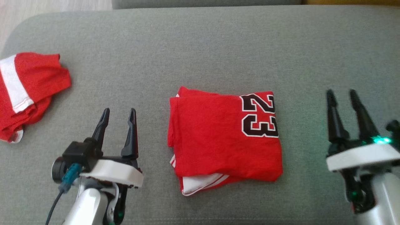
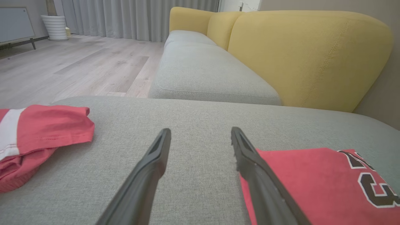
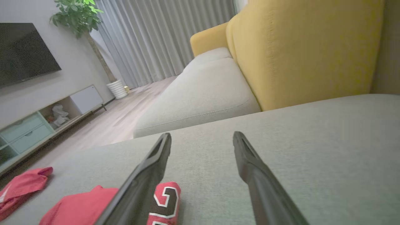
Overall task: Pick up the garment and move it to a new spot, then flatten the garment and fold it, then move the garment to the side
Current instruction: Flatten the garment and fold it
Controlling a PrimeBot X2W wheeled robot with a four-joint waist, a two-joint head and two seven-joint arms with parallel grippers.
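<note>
The garment (image 1: 223, 137) is a red jersey with a black "23", folded into a rough square at the middle of the grey cushion (image 1: 203, 50). White trim peeks out at its near edge. My left gripper (image 1: 118, 112) hovers open to the jersey's left, apart from it. On the other side, my right gripper (image 1: 342, 93) stands open too, well clear of the fabric. In the left wrist view the folded garment (image 2: 312, 184) lies beside the right finger of the left gripper (image 2: 200, 132). The right wrist view has the garment (image 3: 84, 206) at lower left of the right gripper (image 3: 201, 136).
A second red and white garment (image 1: 25, 90) lies crumpled at the cushion's left edge. A yellow sofa back (image 2: 300, 53) and another grey seat (image 2: 203, 75) lie beyond. Wooden floor (image 2: 78, 65), curtains and a TV cabinet (image 3: 40, 125) are farther off.
</note>
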